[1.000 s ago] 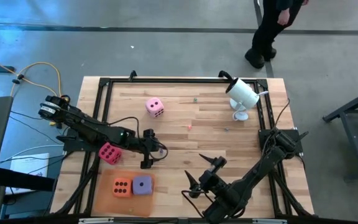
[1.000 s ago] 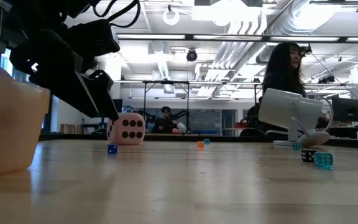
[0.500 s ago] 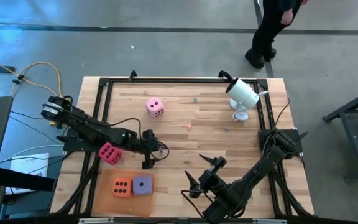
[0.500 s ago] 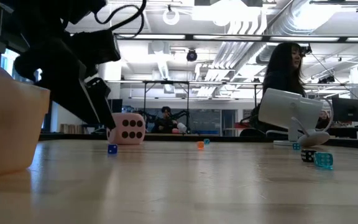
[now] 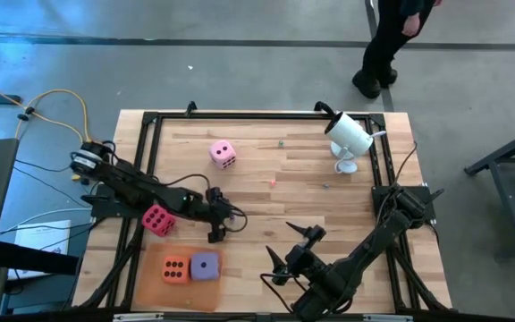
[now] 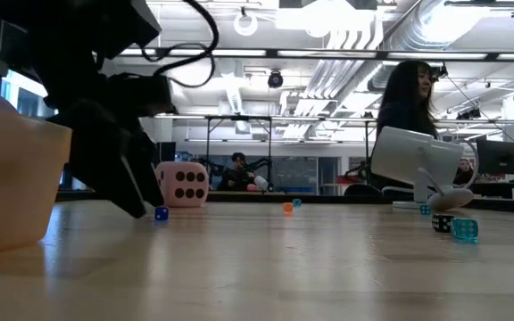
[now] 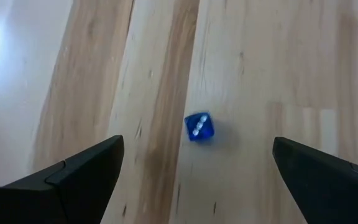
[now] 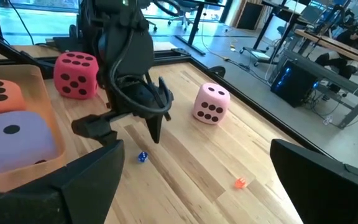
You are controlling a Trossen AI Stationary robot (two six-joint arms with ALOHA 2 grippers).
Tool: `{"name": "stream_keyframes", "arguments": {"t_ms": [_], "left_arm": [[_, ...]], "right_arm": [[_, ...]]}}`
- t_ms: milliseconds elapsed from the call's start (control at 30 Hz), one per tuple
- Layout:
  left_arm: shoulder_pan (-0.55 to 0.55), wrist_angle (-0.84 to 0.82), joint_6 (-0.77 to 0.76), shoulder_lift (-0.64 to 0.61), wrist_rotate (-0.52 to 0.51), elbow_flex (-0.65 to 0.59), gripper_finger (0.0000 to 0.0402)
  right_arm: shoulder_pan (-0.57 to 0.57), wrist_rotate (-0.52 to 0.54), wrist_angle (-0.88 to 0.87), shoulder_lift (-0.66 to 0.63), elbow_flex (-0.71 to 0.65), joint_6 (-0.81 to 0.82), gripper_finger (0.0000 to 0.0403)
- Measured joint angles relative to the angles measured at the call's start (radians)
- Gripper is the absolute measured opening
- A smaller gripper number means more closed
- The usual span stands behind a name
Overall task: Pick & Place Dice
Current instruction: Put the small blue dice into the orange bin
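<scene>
Your left gripper [image 5: 224, 224], fingers spread, hangs left of centre over a tiny blue die [image 7: 199, 127]; the right gripper [image 5: 291, 250] waits open, lower centre.

pink die [image 5: 222, 154] soft light-pink cube, dark pips, bench 11 o'clock, alone on bare wood | magenta die [image 5: 157, 219] tilted, 9 o'clock near left edge, just off tray | orange die [image 5: 175, 268] and purple die [image 5: 206, 266] side by side, touching, in tray at 7 o'clock

No readable text, label, brand or sign shows anywhere.
</scene>
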Motion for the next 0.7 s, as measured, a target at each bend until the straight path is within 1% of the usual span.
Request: {"name": "stream_keyframes", "arguments": {"t_ms": [167, 300, 467, 700], "left_arm": [[-0.005, 0.009, -0.023, 0.048, -0.007, 0.003, 0.0399], [-0.005, 0.026, -0.025, 0.079, -0.007, 0.004, 0.0389], [-0.005, 0.03, -0.027, 0.081, 0.0, 0.004, 0.036], [-0.013, 0.03, -0.026, 0.083, 0.001, 0.003, 0.0303]], "right_arm": [[0.0, -0.002, 0.002, 0.0, 0.0, -0.003, 0.0391], [0.0, -0.003, 0.002, 0.0, 0.0, -0.003, 0.0391], [0.0, 0.0, 0.003, 0.0, 0.0, -0.003, 0.0391], [0.0, -0.001, 0.009, 0.0, 0.0, -0.003, 0.0391]]}}
